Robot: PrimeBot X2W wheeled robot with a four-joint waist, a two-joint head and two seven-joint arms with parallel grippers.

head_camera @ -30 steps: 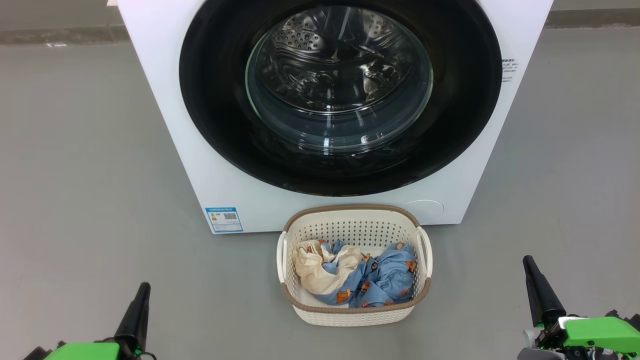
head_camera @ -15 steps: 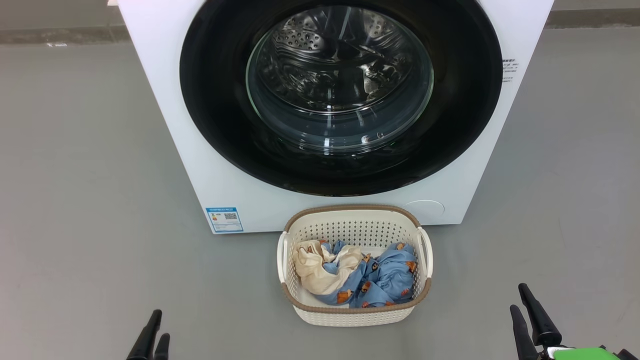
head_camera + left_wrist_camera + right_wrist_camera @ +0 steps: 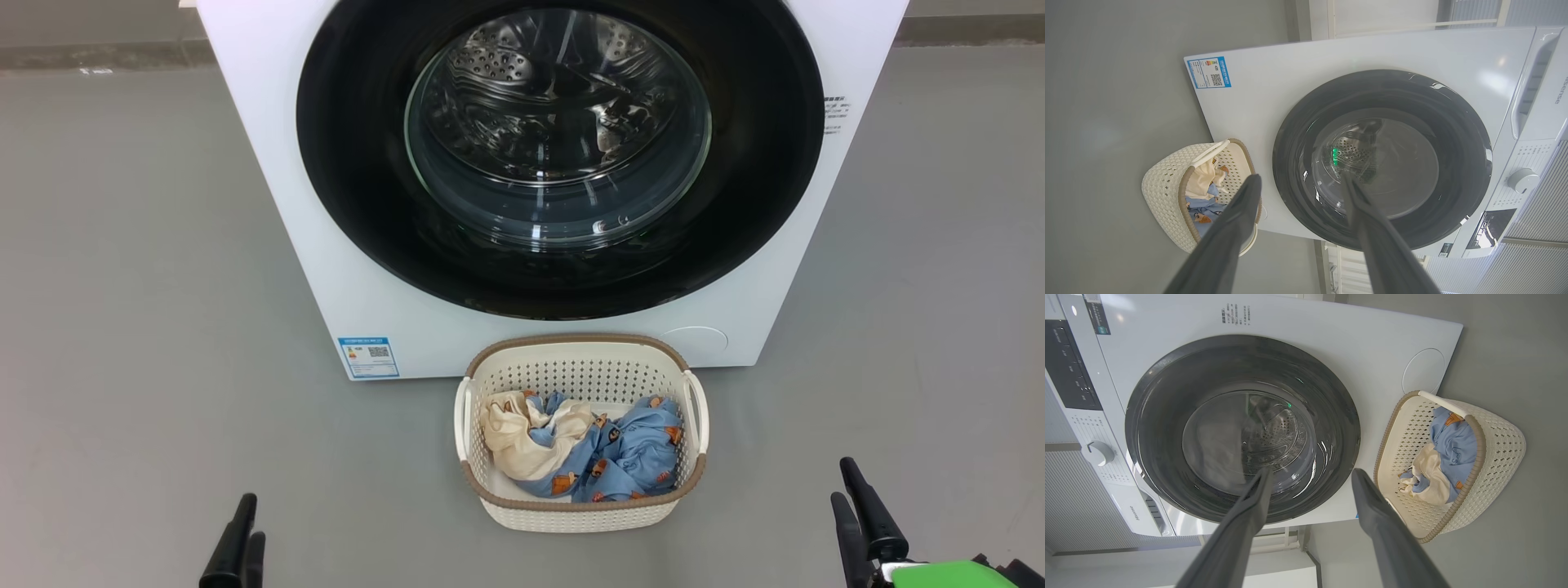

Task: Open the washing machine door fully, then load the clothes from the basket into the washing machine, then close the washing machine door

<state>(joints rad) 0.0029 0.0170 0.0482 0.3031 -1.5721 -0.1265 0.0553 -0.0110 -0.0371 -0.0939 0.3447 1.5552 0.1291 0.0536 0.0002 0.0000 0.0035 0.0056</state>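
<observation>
Door point(image 3: 351, 163) sits shut on the washer point(image 3: 269, 204). The basket point(image 3: 571, 510) stands on the floor point(image 3: 147, 327) just before the washer's bottom edge, clothes point(image 3: 629, 457) heaped inside. Left gripper point(image 3: 1300, 177) and right gripper point(image 3: 1311, 471) gape wide, empty, either side of the basket.

The washing machine point(image 3: 424, 347) carries the brand name Hisense point(image 3: 1559, 90) on its upper front, a blue label point(image 3: 368, 357) with a QR code at a lower corner, and a block of small black print point(image 3: 1235, 315), both too fine to read.
</observation>
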